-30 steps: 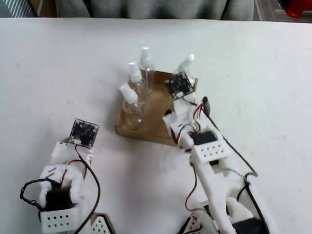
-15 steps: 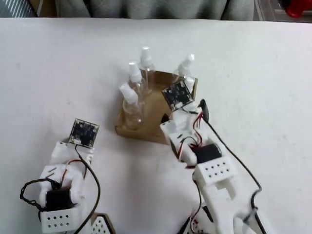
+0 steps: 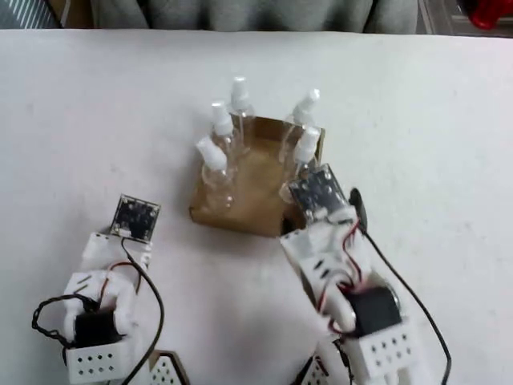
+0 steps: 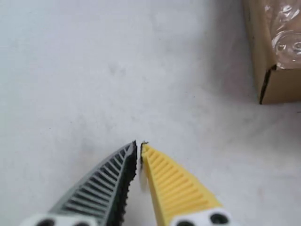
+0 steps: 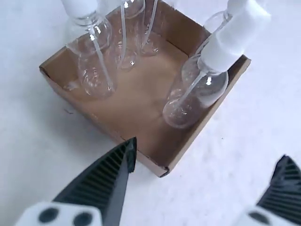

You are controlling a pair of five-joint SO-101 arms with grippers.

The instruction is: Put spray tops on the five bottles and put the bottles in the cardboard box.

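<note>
The cardboard box [image 3: 255,210] stands at mid-table with several clear bottles upright in it, each with a white spray top. The nearest bottle [image 3: 303,157] stands by the box's right wall, just beyond my right gripper. In the right wrist view my right gripper [image 5: 208,150] is open and holds nothing. It hovers over the table at the box's [image 5: 141,108] near corner, with that bottle [image 5: 197,89] ahead of it. My left gripper [image 4: 139,144] is shut on nothing and low over bare table. The box's corner [image 4: 277,84] lies off to its side. The left arm [image 3: 108,273] sits near the front left.
White tabletop [image 3: 417,120] lies open on all sides of the box. A small brown piece [image 3: 164,369] pokes in at the front edge between the arms. A red object [image 3: 490,12] sits beyond the table's far right edge.
My right arm has drawn back from over the box toward the table's front, uncovering a bottle standing by the box's right wall. The left arm has stayed put.
</note>
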